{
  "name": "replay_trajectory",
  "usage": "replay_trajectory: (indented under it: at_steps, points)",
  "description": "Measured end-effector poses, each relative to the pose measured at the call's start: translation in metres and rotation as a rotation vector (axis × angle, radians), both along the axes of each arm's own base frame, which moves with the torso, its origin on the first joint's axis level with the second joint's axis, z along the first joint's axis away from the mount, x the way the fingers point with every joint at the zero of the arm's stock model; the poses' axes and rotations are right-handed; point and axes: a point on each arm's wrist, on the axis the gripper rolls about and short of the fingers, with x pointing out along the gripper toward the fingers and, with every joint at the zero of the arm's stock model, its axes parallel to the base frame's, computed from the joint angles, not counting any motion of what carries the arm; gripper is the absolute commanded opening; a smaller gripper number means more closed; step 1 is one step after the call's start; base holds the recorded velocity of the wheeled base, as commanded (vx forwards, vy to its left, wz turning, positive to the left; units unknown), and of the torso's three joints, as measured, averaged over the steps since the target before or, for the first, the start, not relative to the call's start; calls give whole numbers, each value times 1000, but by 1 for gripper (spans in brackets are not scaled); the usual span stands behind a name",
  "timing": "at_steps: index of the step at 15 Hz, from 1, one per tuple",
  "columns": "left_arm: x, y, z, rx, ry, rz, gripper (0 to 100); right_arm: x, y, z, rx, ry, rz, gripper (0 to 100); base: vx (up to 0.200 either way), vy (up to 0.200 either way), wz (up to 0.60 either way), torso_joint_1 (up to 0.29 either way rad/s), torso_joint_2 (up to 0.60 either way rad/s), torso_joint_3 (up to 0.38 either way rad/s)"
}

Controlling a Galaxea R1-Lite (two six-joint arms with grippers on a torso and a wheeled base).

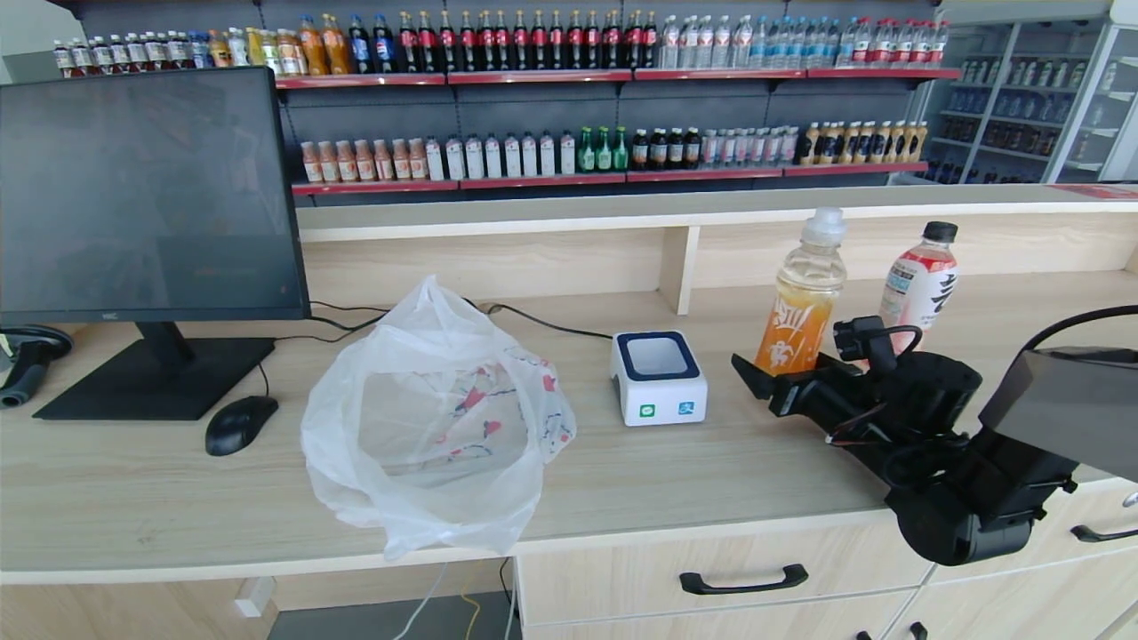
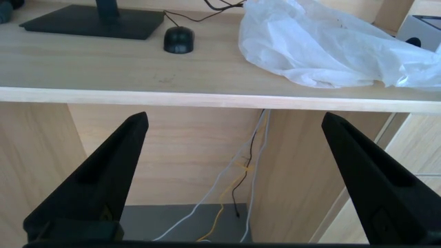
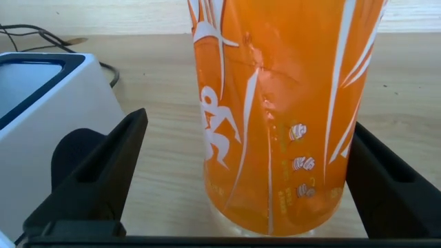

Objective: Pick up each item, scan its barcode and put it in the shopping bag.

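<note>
Jaws of the left gripper (image 2: pixel 234 120) are standing wide apart and holding nothing, low in front of the table (image 2: pixel 207 86). This wrist view is showing cables (image 2: pixel 241 179) hanging beneath the tabletop. On the table, the shopping bag (image 1: pixel 436 418) is lying open near the front edge, with a mouse (image 1: pixel 240 424) and a monitor (image 1: pixel 147 196) on its left. The scanner (image 1: pixel 658 378) is sitting just right of the bag. In the head view the right gripper (image 1: pixel 773 373) is covering the base of the orange bottle (image 1: pixel 800 302). The right wrist view is showing that base resting on the table, with the jaws spread on either side and not clamping it. A white-labelled bottle (image 1: pixel 920 280) is standing just right of the orange one. Shelves of drinks (image 1: pixel 605 107) are lining the wall behind.
</note>
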Motion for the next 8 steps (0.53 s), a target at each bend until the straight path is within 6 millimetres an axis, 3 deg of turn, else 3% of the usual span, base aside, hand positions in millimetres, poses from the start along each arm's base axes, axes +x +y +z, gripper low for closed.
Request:
replay_trajectory:
  at_steps: [8]
  points:
    - [0, 0, 0, 1, 0, 1, 100, -9, 4, 2, 3, 16, 13, 100, 0, 0, 0, 0, 0, 0]
